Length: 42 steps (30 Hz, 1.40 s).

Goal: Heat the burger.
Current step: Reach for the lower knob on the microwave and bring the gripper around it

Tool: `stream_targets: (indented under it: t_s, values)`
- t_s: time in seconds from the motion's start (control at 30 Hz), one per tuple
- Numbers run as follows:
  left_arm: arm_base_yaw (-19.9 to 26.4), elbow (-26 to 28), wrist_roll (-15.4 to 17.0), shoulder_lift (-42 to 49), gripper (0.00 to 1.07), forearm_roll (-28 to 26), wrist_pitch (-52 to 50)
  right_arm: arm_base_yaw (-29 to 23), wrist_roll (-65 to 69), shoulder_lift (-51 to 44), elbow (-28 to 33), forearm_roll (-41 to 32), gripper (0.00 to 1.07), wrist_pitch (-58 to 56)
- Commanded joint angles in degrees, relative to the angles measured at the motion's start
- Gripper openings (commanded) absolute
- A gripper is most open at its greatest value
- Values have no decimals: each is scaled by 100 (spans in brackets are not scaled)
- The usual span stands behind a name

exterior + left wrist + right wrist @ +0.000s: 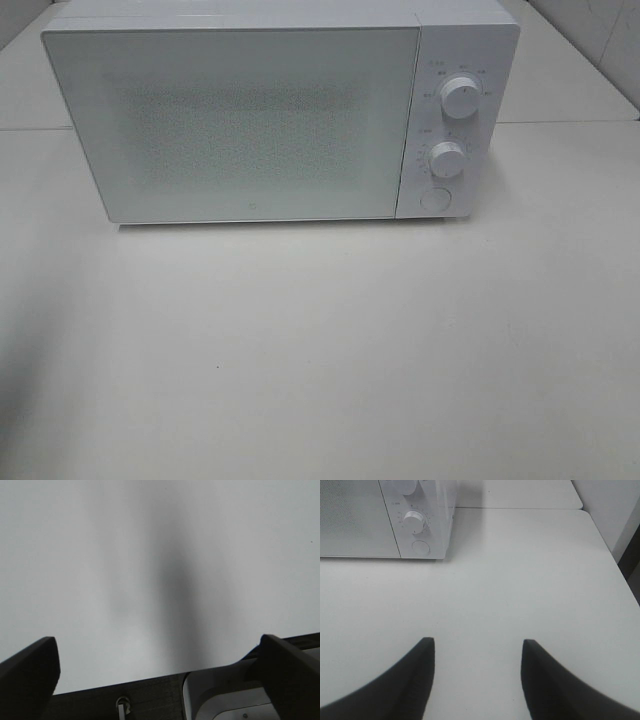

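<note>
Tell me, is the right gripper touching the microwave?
Apart. The right wrist view shows a stretch of table between the right gripper and the microwave.

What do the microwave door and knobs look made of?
Door: likely glass or glossy plastic; smooth white face with a fine dotted screen pattern in the middle. Knobs: probably moulded plastic; plain white, rounded, same tone as the casing.

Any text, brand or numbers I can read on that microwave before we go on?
Nothing legible.
Markings around the upper knob of the microwave: too small to read.
Markings around the lower knob: too small, blurred.
Tiny mark low on the door: unreadable.
</note>
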<state>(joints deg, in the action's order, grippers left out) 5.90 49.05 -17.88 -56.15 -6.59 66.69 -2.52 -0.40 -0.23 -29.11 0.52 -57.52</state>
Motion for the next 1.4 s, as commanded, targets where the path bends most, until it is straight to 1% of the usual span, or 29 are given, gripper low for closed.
stream_targets:
  t_s: [0.03, 0.07, 0.1, 0.13, 0.17, 0.2, 0.23, 0.27, 0.3, 0.33, 0.37, 0.4, 0.47, 0.5, 0.67, 0.73, 0.77, 0.8, 0.83, 1.03, 1.1, 1.13, 1.2, 1.27, 1.3, 1.4]
  values:
    - [29, -699, 138, 1129, 105, -361, 0, 40, 40, -172, 11, 17, 47, 69]
    - [29, -848, 138, 1432, 105, -458, 0, 40, 40, -172, 11, 17, 47, 69]
    - [29, -848, 138, 1432, 105, -458, 0, 40, 40, -172, 11, 17, 47, 69]
    - [29, -1089, 138, 1971, 105, -567, 11, 40, 40, -172, 11, 17, 47, 69]
    - [29, -1163, 138, 2263, 105, -579, 29, 40, 40, -172, 11, 17, 47, 69]
    - [29, -1163, 138, 2263, 105, -579, 29, 40, 40, -172, 11, 17, 47, 69]
    - [29, -1306, 126, 2756, 105, -567, 46, 40, 40, -172, 11, 17, 47, 69]
    - [29, -1306, 126, 2756, 105, -567, 46, 40, 40, -172, 11, 17, 47, 69]
    - [29, -1352, 126, 2956, 105, -561, 46, 40, 40, -172, 11, 17, 47, 69]
    - [29, -1450, 126, 3398, 105, -561, 46, 40, 40, -172, 11, 17, 47, 69]
    - [29, -1450, 126, 3398, 105, -561, 46, 40, 40, -172, 11, 17, 47, 69]
    - [29, -1513, 126, 3764, 105, -527, 46, 40, 40, -172, 11, 17, 47, 69]
    - [29, -1513, 126, 3885, 105, -493, 46, 40, 40, -172, 11, 17, 47, 69]
    - [29, -1513, 126, 4148, 105, -338, 46, 40, 40, -172, 11, 17, 47, 69]
    - [29, -1513, 166, 4584, 105, -241, -17, 40, 40, -172, 11, 17, 47, 69]
    - [23, -1599, 470, 4859, 105, -292, -178, 40, 40, -172, 11, 17, 47, 69]
    - [23, -1599, 470, 4859, 105, -292, -178, 40, 40, -172, 11, 17, 47, 69]
    - [17, -1690, 745, 4990, 105, -292, -246, 40, 40, -172, 11, 17, 47, 69]
    - [11, -1730, 825, 5059, 105, -281, -252, 40, 40, -172, 11, 17, 47, 69]
    - [0, -1816, 854, 5346, 105, -241, -327, 40, 40, -172, 11, 17, 47, 69]
    - [-201, -1816, 854, 5466, 105, -97, -344, 40, 40, -172, 11, 17, 47, 69]
    - [-201, -1816, 854, 5466, 105, -97, -344, 40, 40, -172, 11, 17, 47, 69]
    - [-579, -1839, 877, 5689, 105, 149, -384, 40, 40, -172, 11, 17, 47, 69]
    - [-636, -1862, 911, 5758, 105, 166, -430, 40, 40, -172, 11, 17, 47, 69]
    - [-751, -1960, 997, 5798, 105, 195, -602, 40, 40, -172, 11, 17, 47, 69]
    - [-751, -2011, 1077, 5793, 105, 241, -676, 40, 40, -172, 11, 23, 47, 69]
